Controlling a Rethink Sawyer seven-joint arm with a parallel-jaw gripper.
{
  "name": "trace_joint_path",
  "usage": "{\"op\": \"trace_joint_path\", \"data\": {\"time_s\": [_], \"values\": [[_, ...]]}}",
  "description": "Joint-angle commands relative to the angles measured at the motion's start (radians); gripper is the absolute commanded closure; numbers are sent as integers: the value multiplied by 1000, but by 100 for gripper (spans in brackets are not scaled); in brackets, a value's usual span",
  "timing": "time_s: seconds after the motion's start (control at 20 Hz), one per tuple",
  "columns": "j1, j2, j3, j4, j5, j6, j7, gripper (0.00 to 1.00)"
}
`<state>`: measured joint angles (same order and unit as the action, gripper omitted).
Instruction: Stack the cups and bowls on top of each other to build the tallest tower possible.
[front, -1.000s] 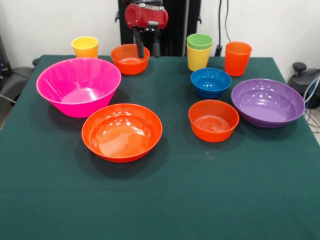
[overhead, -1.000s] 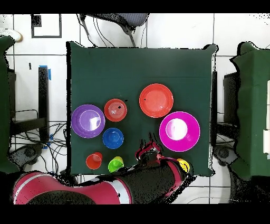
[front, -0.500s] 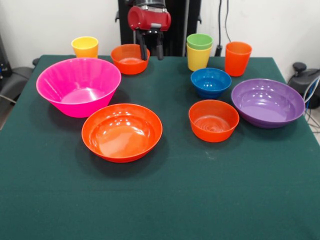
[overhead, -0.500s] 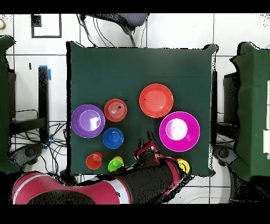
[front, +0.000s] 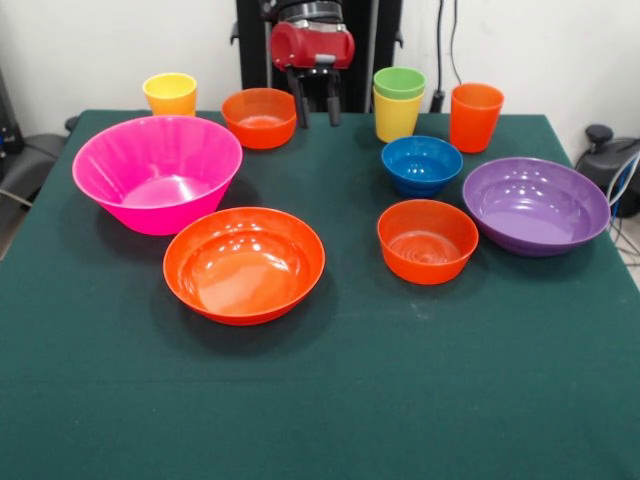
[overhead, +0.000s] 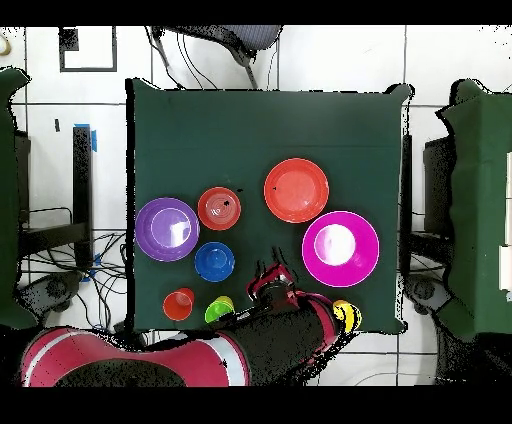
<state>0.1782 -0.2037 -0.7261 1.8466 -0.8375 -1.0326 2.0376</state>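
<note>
The gripper (front: 314, 97) was held above the table (front: 330, 400), slanting down from the red wrist; its two dark fingers (front: 298, 98) were parted by a narrow gap and nothing was gripped. The small orange bowl (front: 260, 117) was located at nine o'clock of the jaws, just beside them, outside the gap; the light green cup (front: 399, 82), nested upright in a yellow cup (front: 396, 118), was at three o'clock, apart. All pieces were seated mouth upward, axes vertical; the pink bowl (front: 157, 172), wide orange bowl (front: 244, 263), blue bowl (front: 421, 164) and purple bowl (front: 535, 205) were placed separately, nothing else being stacked.
</note>
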Motion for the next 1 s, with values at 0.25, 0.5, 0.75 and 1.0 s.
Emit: {"op": "trace_joint_path", "data": {"time_s": [0.25, 0.5, 0.75, 1.0], "values": [[-9, -19, 210, -25, -39, 93, 140, 0], [-9, -25, 223, -13, -39, 89, 131, 0], [10, -35, 236, 13, 2, 93, 118, 0], [11, -36, 236, 18, 14, 88, 100, 0]]}}
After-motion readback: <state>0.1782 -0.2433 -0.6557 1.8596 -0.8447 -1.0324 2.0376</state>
